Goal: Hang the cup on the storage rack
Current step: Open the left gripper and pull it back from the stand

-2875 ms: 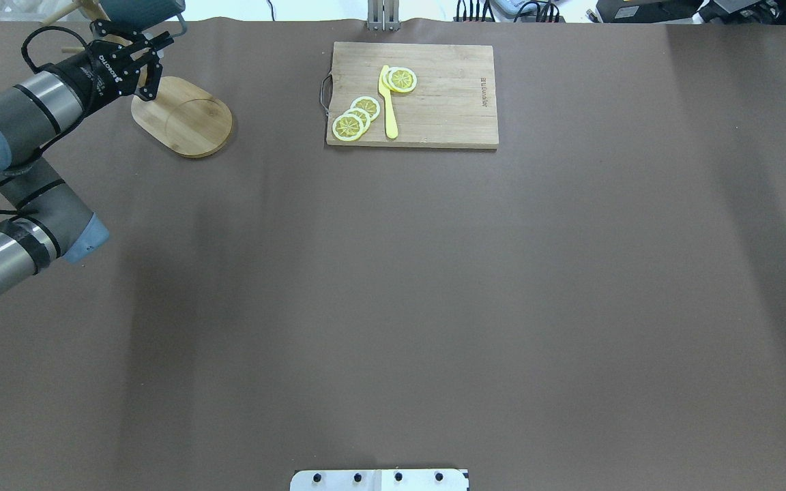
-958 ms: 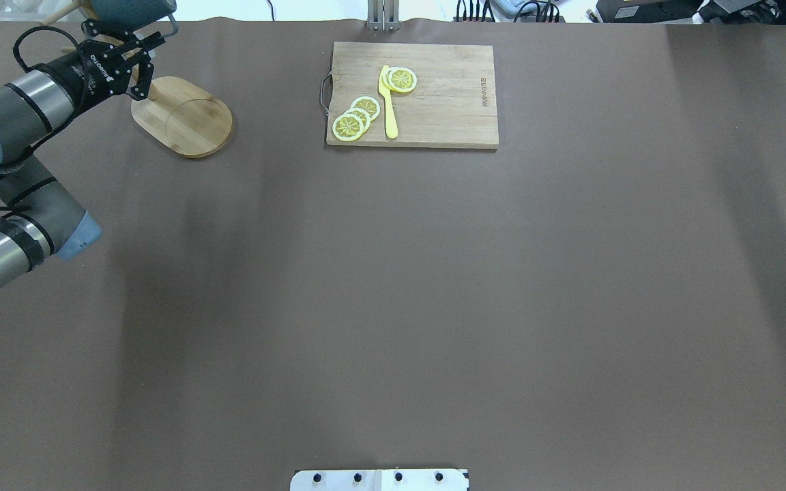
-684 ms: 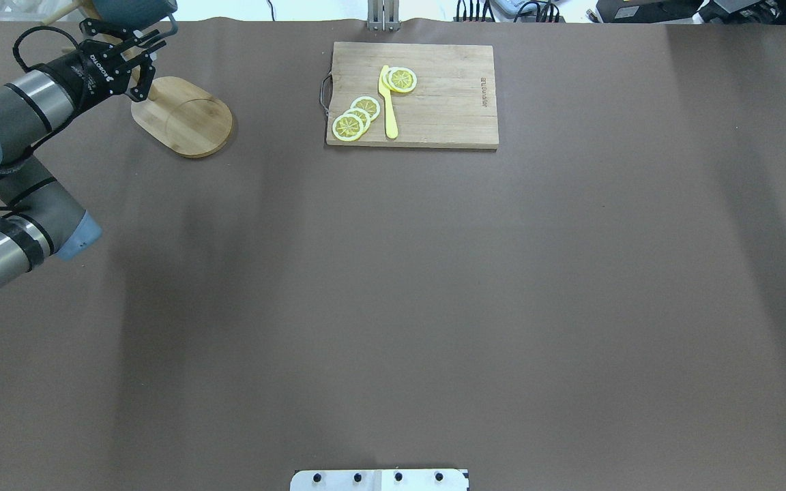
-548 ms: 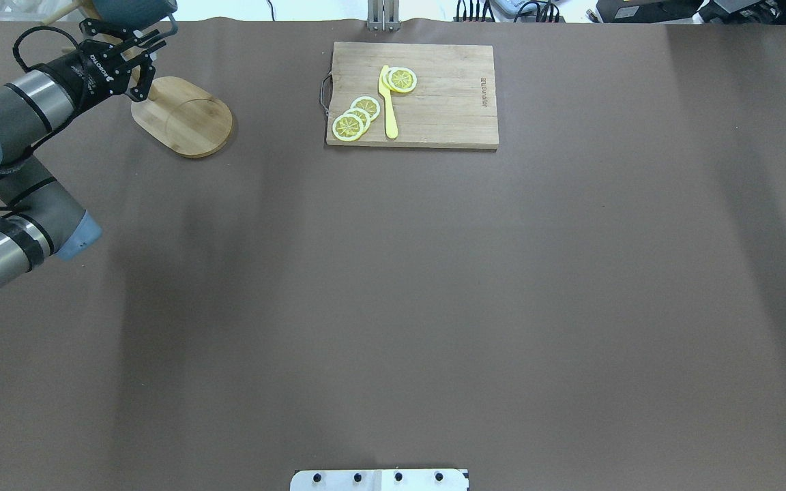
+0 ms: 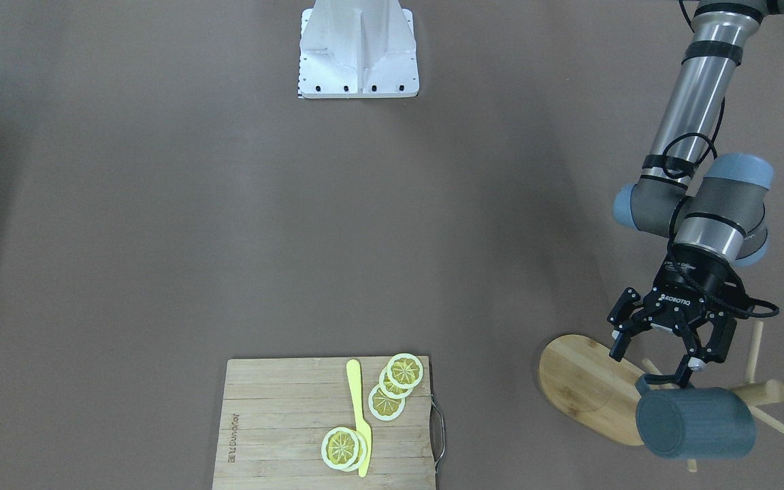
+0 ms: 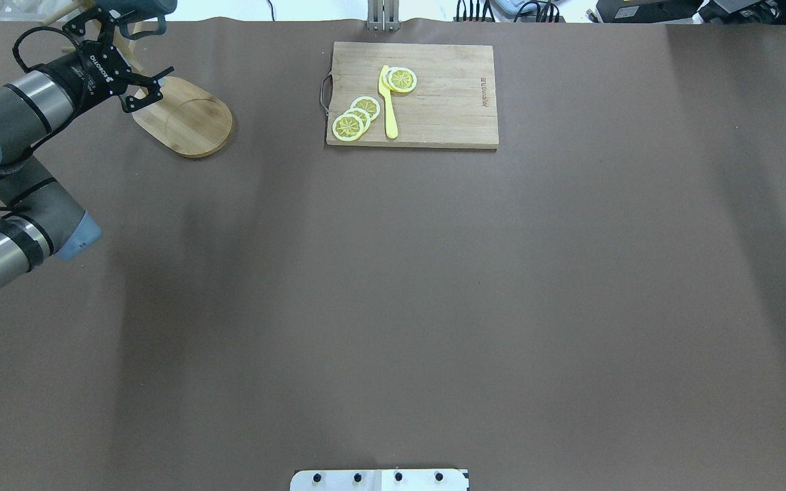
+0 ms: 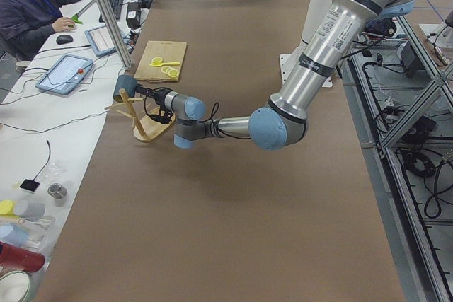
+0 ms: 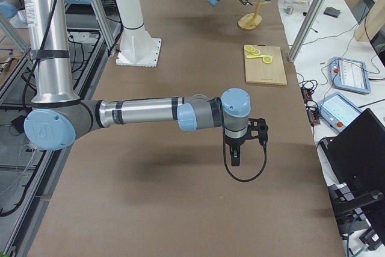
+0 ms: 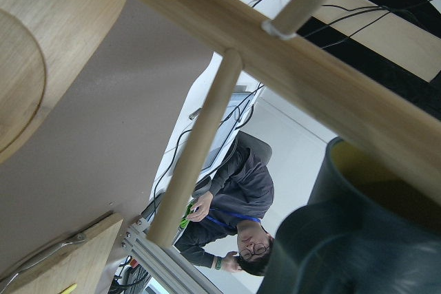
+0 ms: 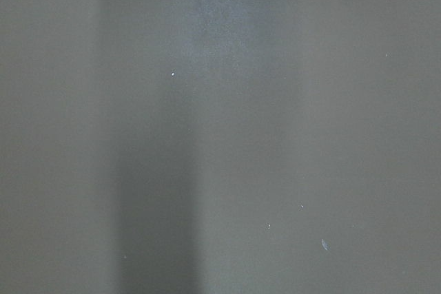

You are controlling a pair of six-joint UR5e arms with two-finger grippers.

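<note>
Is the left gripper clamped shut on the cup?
No, the left gripper stands wide open near the cup, its fingers spread apart.

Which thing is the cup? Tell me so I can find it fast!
Look at the table corner where the left arm reaches: the bamboo storage rack stands there on an oval base. The cup lies sideways up among its pegs, just past the open left end effector. It is the only blue-grey thing amid pale wood.
</note>
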